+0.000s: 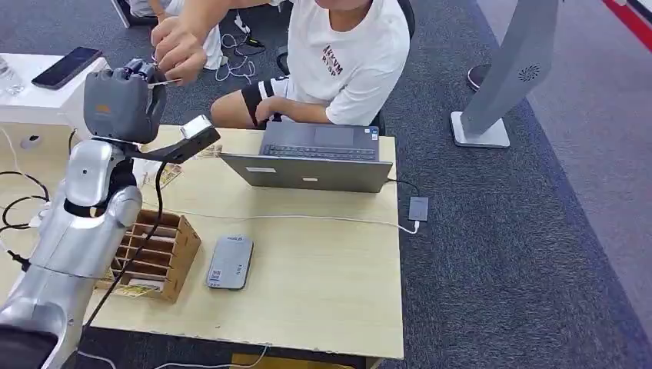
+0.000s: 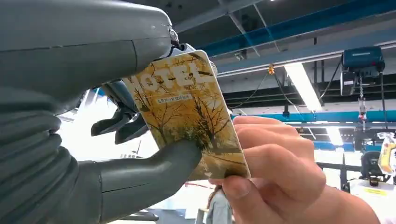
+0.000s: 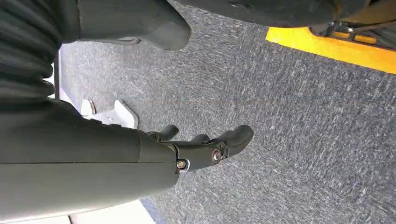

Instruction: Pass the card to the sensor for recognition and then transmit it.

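The yellow hotel card (image 2: 187,107) with an autumn-tree print is pinched between the thumb and fingers of my left hand (image 1: 123,100), which is raised beyond the table's far left edge. A person's hand (image 2: 271,163) grips the card's other end, so both of us hold it. In the head view that person's hand (image 1: 178,48) reaches down onto the card's thin edge (image 1: 171,80). The grey card sensor (image 1: 230,261) lies flat on the wooden table (image 1: 323,292). My right hand (image 3: 201,147) hangs over grey carpet with its fingers apart and holds nothing.
A wooden slotted card box (image 1: 154,254) stands beside my left arm, left of the sensor. An open grey laptop (image 1: 315,157) sits at the table's far edge in front of the seated person (image 1: 346,54). A phone (image 1: 67,67) lies on a white table at far left.
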`<state>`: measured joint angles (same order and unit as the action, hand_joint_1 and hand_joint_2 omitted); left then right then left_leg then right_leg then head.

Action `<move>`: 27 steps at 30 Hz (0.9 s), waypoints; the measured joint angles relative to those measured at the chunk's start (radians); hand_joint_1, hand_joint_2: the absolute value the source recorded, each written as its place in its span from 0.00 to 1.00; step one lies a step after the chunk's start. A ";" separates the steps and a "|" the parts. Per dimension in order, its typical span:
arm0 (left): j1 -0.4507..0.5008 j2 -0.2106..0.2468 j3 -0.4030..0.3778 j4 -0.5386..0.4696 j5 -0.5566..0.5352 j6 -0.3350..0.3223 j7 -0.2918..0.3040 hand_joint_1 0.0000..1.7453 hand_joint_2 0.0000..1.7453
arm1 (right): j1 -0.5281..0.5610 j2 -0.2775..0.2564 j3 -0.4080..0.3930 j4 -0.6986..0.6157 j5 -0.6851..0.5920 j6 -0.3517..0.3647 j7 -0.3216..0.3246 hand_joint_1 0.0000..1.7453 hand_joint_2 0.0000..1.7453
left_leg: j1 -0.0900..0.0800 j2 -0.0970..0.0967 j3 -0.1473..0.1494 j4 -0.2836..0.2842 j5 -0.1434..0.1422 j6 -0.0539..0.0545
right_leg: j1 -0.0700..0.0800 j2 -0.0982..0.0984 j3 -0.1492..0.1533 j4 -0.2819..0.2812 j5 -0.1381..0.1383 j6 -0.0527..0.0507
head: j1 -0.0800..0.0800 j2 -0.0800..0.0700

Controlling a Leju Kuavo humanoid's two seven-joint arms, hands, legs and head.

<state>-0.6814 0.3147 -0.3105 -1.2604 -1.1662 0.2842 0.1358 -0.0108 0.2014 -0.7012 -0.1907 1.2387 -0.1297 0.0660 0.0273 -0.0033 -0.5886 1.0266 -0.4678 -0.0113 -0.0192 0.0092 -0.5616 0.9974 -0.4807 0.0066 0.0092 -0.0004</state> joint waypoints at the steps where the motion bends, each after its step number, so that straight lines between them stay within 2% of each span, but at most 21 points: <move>1: 0.000 -0.001 0.003 0.006 0.002 0.001 -0.002 1.00 1.00 | 0.000 -0.001 0.000 0.000 0.000 0.001 0.000 0.00 1.00 | 0.000 0.000 0.000 0.000 0.000 0.000 | 0.000 0.000 0.000 0.000 0.000 0.000 | 0.000 0.000; 6: -0.001 -0.007 0.013 0.034 0.002 0.009 -0.003 1.00 1.00 | -0.001 -0.002 0.000 0.000 0.000 -0.001 -0.015 0.00 1.00 | 0.000 0.000 0.000 0.000 0.000 0.000 | 0.000 0.000 0.000 0.000 0.000 0.000 | 0.000 0.000; 7: -0.001 -0.009 0.013 0.040 0.002 0.013 -0.005 0.65 1.00 | -0.002 -0.002 0.000 0.000 0.000 -0.001 -0.016 0.00 1.00 | 0.000 0.000 0.000 0.000 0.000 0.000 | 0.000 0.000 0.000 0.000 0.000 0.000 | 0.000 0.000; 8: 0.000 -0.011 0.013 0.046 0.002 0.020 -0.008 0.00 1.00 | -0.002 -0.002 0.000 0.000 0.000 -0.001 -0.016 0.00 1.00 | 0.000 0.000 0.000 0.000 0.000 0.000 | 0.000 0.000 0.000 0.000 0.000 0.000 | 0.000 0.000; 9: 0.000 -0.015 0.014 0.053 0.002 0.032 -0.013 0.00 1.00 | -0.002 -0.002 0.000 0.000 0.001 0.000 -0.016 0.00 1.00 | 0.000 0.000 0.000 0.000 0.000 0.000 | 0.000 0.000 0.000 0.000 0.000 0.000 | 0.000 0.000; 10: 0.002 -0.019 0.014 0.057 0.002 0.047 -0.018 0.00 0.00 | -0.002 -0.002 0.000 0.000 0.001 0.001 -0.016 0.00 1.00 | 0.000 0.000 0.000 0.000 0.000 0.000 | 0.000 0.000 0.000 0.000 0.000 0.000 | 0.000 0.000; 12: 0.013 -0.026 0.015 0.058 0.002 0.076 -0.030 0.00 0.00 | -0.002 -0.002 0.000 0.000 -0.003 0.002 -0.016 0.00 1.00 | 0.000 0.000 0.000 0.000 0.000 0.000 | 0.000 0.000 0.000 0.000 0.000 0.000 | 0.000 0.000; 19: 0.060 -0.061 0.015 0.052 -0.008 0.095 -0.047 0.00 0.00 | -0.001 -0.002 0.000 0.000 -0.002 -0.002 0.006 0.00 1.00 | 0.000 0.000 0.000 0.000 0.000 0.000 | 0.000 0.000 0.000 0.000 0.000 0.000 | 0.000 0.000; 23: 0.111 -0.069 0.015 -0.012 -0.002 0.109 -0.074 0.00 0.00 | 0.000 -0.002 -0.001 0.000 -0.005 -0.010 0.018 0.00 1.00 | 0.000 0.000 0.000 0.000 0.000 0.000 | 0.000 0.000 0.000 0.000 0.000 0.000 | 0.000 0.000; 24: 0.128 -0.069 0.015 -0.039 -0.001 0.109 -0.075 0.00 1.00 | 0.001 -0.002 -0.002 0.000 -0.011 -0.015 0.020 0.00 1.00 | 0.000 0.000 0.000 0.000 0.000 0.000 | 0.000 0.000 0.000 0.000 0.000 0.000 | 0.000 0.000; 27: 0.178 -0.064 0.015 -0.123 0.002 0.108 -0.090 0.00 1.00 | 0.003 -0.002 -0.006 0.000 -0.021 -0.019 0.027 0.00 1.00 | 0.000 0.000 -0.001 0.000 0.000 0.000 | 0.000 0.000 0.000 0.000 0.000 0.000 | 0.000 0.000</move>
<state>-0.5029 0.2510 -0.2953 -1.3830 -1.1642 0.3921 0.0455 -0.0082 0.1995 -0.7073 -0.1907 1.2180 -0.1487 0.0931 0.0273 -0.0028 -0.5892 1.0263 -0.4683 -0.0114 -0.0192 0.0094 -0.5616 0.9974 -0.4808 0.0067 0.0092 -0.0004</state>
